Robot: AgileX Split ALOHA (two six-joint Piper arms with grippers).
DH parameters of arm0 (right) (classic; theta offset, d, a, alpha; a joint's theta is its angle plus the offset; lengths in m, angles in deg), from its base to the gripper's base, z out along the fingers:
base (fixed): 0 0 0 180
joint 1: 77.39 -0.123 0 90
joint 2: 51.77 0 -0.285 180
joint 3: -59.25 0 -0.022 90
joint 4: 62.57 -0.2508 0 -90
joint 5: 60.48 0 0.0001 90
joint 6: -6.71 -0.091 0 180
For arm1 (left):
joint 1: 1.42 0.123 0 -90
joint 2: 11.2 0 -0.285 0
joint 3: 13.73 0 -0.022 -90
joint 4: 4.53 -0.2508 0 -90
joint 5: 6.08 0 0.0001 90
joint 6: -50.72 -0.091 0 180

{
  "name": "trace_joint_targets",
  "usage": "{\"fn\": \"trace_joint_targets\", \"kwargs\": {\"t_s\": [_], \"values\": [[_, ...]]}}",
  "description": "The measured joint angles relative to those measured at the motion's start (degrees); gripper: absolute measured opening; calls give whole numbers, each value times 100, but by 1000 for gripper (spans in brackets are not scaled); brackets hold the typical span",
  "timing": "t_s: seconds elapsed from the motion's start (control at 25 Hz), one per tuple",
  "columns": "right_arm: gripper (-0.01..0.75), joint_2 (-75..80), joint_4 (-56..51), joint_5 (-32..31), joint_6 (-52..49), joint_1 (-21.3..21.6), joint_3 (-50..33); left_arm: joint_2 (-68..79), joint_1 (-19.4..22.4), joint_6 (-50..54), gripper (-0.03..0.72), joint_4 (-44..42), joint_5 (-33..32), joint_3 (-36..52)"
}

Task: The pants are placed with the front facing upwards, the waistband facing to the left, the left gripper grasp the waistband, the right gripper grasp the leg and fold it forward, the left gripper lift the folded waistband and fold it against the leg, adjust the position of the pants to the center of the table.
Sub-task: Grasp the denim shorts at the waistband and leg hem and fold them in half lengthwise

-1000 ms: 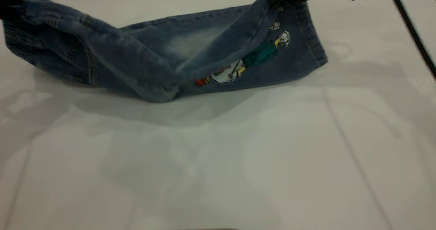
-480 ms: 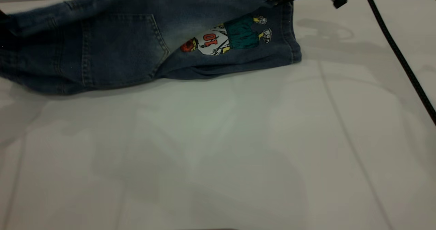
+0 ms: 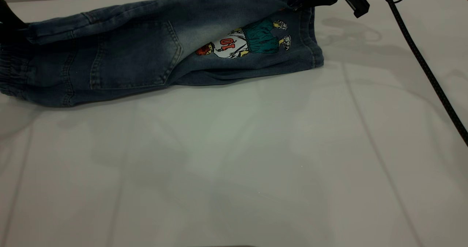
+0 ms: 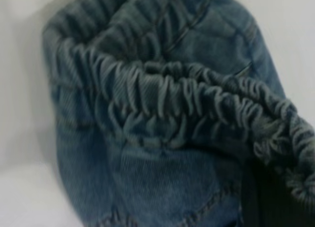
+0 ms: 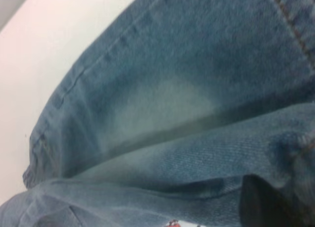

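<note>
The blue denim pants point(image 3: 139, 53) lie folded lengthwise across the far part of the white table point(image 3: 234, 159). A back pocket and the cartoon print point(image 3: 245, 42) face up. The gathered waistband point(image 3: 12, 77) is at the far left. My left gripper point(image 3: 9, 22) is at the left edge, shut on the waistband's upper layer. The left wrist view shows the ruched waistband point(image 4: 187, 94) close up above a dark finger point(image 4: 261, 197). My right gripper point(image 3: 298, 2) is shut on the leg hem at the far right. In the right wrist view a faded knee patch point(image 5: 162, 109) shows beside one finger point(image 5: 266, 205).
A black cable point(image 3: 424, 64) runs down the table's right side from the right arm. The white tabletop stretches wide in front of the pants.
Both grippers lowered the upper layer of the pants. The back pocket and print came into fuller view, and the cloth has sunk flatter onto the table.
</note>
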Motion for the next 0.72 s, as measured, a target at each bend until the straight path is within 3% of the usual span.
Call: {"fn": "trace_joint_targets", "kwargs": {"t_s": [0.28,0.44,0.72], "values": [[81,4,-156,317,-4,0,0,136,0,-162,102,0,-6,-63],[216,4,-377,377,174,0,0,142,0,-447,154,0,5,-70],[491,4,-800,-45,1083,0,0,142,0,-1767,384,0,177,-112]]}}
